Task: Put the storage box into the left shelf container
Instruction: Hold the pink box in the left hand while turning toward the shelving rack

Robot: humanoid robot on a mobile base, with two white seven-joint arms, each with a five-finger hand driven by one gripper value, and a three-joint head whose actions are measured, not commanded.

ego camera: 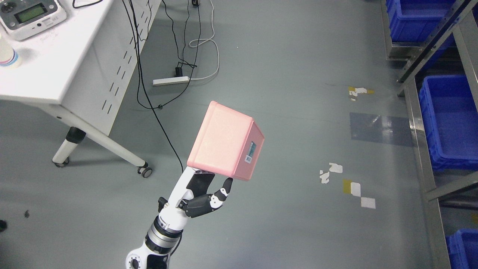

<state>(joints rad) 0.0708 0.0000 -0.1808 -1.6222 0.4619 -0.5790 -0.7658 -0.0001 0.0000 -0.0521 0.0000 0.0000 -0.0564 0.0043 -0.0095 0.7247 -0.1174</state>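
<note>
Left hand fingers curled under tilted pink plastic storage box, gripping bottom edge only; box above hand may tip, slip out.

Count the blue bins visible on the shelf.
3 in view: one blue bin at the top right, one at mid-right, and one cut off at the bottom right corner. The frame edge and shelf rails may hide more.

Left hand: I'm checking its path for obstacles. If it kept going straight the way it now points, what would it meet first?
The left hand points up and right, holding the pink storage box. Beyond the box that line shows only bare grey floor; the blue bins sit off to the right. Depth is unclear.
</note>
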